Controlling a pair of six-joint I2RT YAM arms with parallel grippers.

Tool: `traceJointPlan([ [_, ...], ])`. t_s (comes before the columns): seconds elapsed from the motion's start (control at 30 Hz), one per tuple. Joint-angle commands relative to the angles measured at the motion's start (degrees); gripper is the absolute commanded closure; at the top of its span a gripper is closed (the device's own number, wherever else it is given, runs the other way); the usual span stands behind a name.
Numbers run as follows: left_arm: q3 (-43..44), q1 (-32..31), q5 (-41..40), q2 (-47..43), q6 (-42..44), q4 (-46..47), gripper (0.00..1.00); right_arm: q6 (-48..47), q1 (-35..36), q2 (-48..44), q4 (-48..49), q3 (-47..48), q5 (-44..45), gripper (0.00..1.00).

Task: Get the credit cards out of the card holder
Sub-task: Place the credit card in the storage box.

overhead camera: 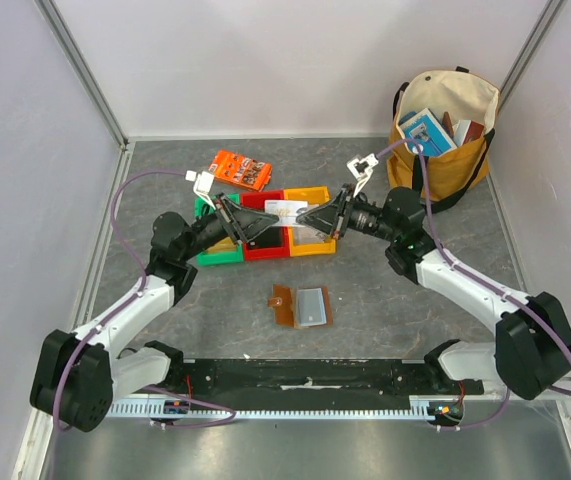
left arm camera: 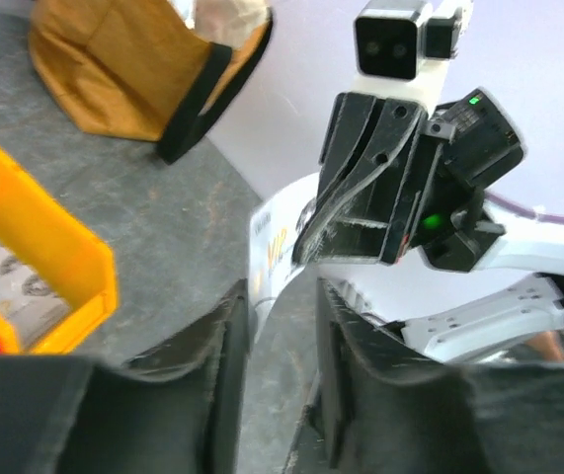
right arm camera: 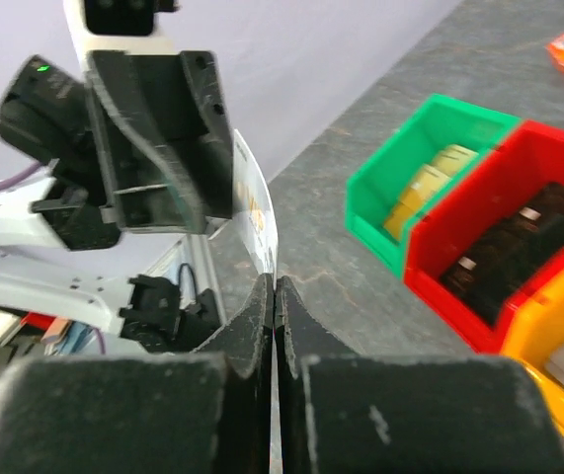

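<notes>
The card holder (overhead camera: 300,306), a brown wallet with pale blue lining, lies open on the table in front of the bins. A thin white card (overhead camera: 285,210) with orange print is held in the air over the bins, between both grippers. My right gripper (overhead camera: 312,218) (right arm camera: 274,286) is shut on one edge of the card (right arm camera: 257,202). My left gripper (overhead camera: 255,226) (left arm camera: 282,296) faces it from the left. Its jaws stand apart around the card's other edge (left arm camera: 274,242), with a gap showing. Other cards are not clearly visible.
Green (overhead camera: 208,208), red (overhead camera: 263,248) and yellow (overhead camera: 315,246) bins stand in a row under the grippers. An orange printed box (overhead camera: 242,170) lies behind them. A yellow tote bag (overhead camera: 445,140) with books stands at the back right. Enclosure walls close in both sides.
</notes>
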Motion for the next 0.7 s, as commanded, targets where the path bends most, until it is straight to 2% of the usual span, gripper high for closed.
traceJointPlan([
  [0.0, 5.8, 0.3, -2.2, -3.7, 9.6, -13.9, 0.51, -7.1, -5.3, -2.6, -13.2, 4.0, 2.9, 1.0],
  [0.1, 8.4, 0.4, -6.4, -5.5, 15.5, -22.8, 0.38, -12.4, -7.8, -2.7, -25.6, 7.5, 6.3, 1.0],
  [0.3, 11.2, 0.6, -10.5, -7.1, 20.5, -30.3, 0.31, -21.0, -8.7, 2.6, -46.7, 15.8, 15.5, 1.0],
  [0.53, 12.4, 1.1, -11.2, -7.5, 21.7, -33.4, 0.29, -22.6, -8.7, 11.7, -54.1, 22.5, 18.7, 1.0],
  [0.67, 12.3, 2.4, -11.3, -7.7, 21.1, -33.5, 0.28, -21.0, -8.6, 16.7, -54.1, 24.5, 15.6, 1.0],
])
